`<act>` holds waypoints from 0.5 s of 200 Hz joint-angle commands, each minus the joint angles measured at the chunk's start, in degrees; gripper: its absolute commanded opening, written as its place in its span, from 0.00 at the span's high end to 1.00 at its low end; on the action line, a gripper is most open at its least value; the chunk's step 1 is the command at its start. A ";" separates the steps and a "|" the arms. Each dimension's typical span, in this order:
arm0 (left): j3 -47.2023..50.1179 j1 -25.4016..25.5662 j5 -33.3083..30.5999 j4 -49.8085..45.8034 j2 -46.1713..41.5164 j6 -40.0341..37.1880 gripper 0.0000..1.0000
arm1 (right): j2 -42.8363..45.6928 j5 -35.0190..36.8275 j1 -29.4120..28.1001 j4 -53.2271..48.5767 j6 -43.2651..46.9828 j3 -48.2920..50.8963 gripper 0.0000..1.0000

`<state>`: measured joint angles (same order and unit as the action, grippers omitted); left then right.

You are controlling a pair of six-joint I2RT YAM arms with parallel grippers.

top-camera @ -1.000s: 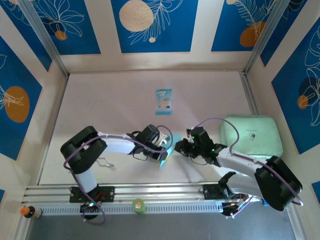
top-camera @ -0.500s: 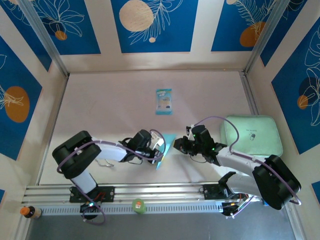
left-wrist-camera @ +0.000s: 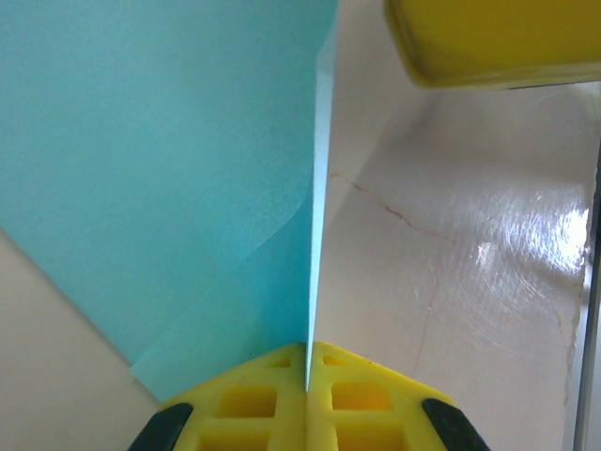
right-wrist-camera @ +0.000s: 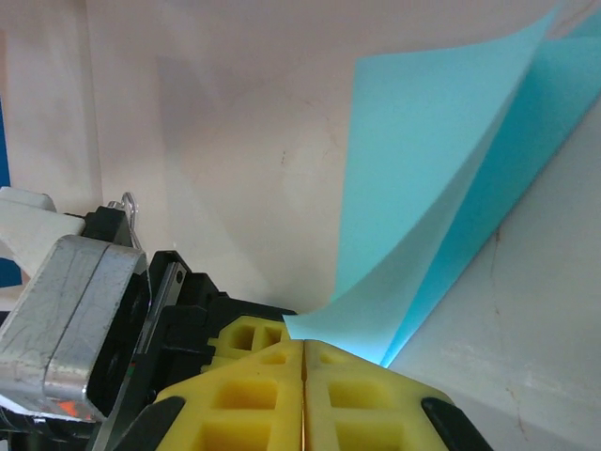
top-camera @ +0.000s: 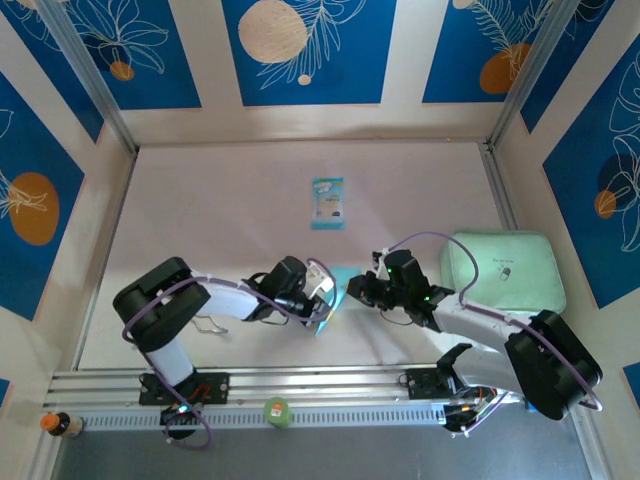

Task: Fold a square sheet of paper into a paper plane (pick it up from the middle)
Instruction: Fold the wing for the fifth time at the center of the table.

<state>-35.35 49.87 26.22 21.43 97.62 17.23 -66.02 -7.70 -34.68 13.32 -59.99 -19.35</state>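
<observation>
**Light-blue paper pinched by the left gripper at the near middle of the table**

A light-blue square sheet of thin paper [top-camera: 337, 285] is held between the two arms, near the front middle of the pale table surface [top-camera: 220, 210]. It is clamped from the left by the left gripper [top-camera: 324, 301], and the right gripper [top-camera: 356, 290] is close by on the right.

In the left wrist view, the left gripper [left-wrist-camera: 307, 376] is seen pressed shut, and the sheet [left-wrist-camera: 169, 160] is trapped edge-on between its yellow fingers [left-wrist-camera: 249, 404]. One layer is bowed away to the left of the clamped edge.

In the right wrist view, the right gripper [right-wrist-camera: 305, 352] is likewise closed, with a low corner of the sheet [right-wrist-camera: 423, 197] just beyond its yellow fingers [right-wrist-camera: 254, 395]. Two layers are seen fanning upward and to the right, joined along a bend. Whether a sharp crease has been pressed cannot be told.

A small teal-and-white printed packet [top-camera: 327, 203] is lying flat farther back, well apart from the grippers. A pale green rounded pad [top-camera: 503, 270] is placed at the right, beside the right arm.
</observation>
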 commanded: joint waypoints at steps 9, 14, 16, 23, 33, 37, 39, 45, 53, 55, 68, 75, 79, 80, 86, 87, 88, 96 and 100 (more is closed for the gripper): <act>-2.12 -0.47 2.92 -2.86 0.78 -4.57 0.98 | 2.15 1.08 0.49 -0.14 -0.01 1.50 0.92; -2.15 -0.47 2.55 -3.24 0.74 -4.63 0.98 | 2.36 1.23 0.57 -0.14 -0.05 1.72 0.92; -2.21 -0.47 2.35 -3.41 0.73 -4.77 0.98 | 2.38 1.27 0.57 -0.14 -0.05 1.74 0.92; -2.37 -0.47 2.28 -3.75 0.81 -4.93 0.98 | 2.56 1.30 0.62 -0.14 -0.11 1.78 0.92; -2.44 -0.47 2.58 -3.93 0.98 -4.73 0.98 | 2.63 1.13 0.66 -0.04 0.20 1.78 0.92; -2.57 -0.47 2.69 -3.94 1.08 -4.42 0.98 | 2.57 0.97 0.66 -0.01 0.34 1.78 0.92; -2.49 -0.47 2.70 -3.90 1.08 -4.28 0.98 | 2.50 0.81 0.66 0.03 0.36 1.71 0.92; -2.29 -0.45 2.71 -3.50 1.24 -3.43 0.98 | 2.35 0.44 0.75 0.04 0.72 1.55 0.92; -2.09 -0.55 3.13 -2.79 1.46 -2.21 0.99 | 2.05 0.04 0.71 -0.22 1.03 1.23 0.92; -2.02 -0.56 3.27 -2.62 1.50 -2.01 0.99 | 1.93 -0.19 0.74 -0.22 1.13 1.14 0.92; -1.61 -0.56 4.15 -1.16 2.02 0.13 0.99 | 1.17 -1.33 0.82 0.57 2.16 0.81 0.93; -1.31 -0.56 4.44 -0.31 2.34 1.22 0.99 | 0.73 -1.88 0.82 1.18 2.45 0.72 0.93; -1.23 -0.56 4.60 0.37 2.58 2.09 0.99 | 0.37 -2.16 0.84 1.53 2.57 0.68 0.93; -1.18 -0.56 4.71 0.46 2.62 2.18 0.99 | 0.32 -2.24 0.84 1.62 2.63 0.66 0.93; -0.96 -0.57 4.97 1.11 2.97 3.20 0.99 | -0.16 -2.67 0.85 2.07 2.78 0.63 0.93; -0.95 -0.61 5.02 1.18 2.99 3.31 0.99 | -0.21 -2.75 0.89 2.11 2.82 0.59 0.93; -0.95 -0.63 5.13 1.21 3.04 3.37 0.99 | -0.23 -2.80 0.91 2.17 2.84 0.57 0.93; -1.03 -0.65 5.29 1.21 3.39 4.12 0.99 | -0.87 -3.30 0.97 2.23 3.16 0.22 0.93; -1.13 -0.73 5.44 1.16 3.57 4.45 0.99 | -1.14 -3.57 1.01 2.25 3.40 0.05 0.93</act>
<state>-36.69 49.84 29.08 21.06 99.39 18.02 -65.65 -8.56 -34.04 14.15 -58.87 -18.31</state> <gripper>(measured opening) 0.064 0.074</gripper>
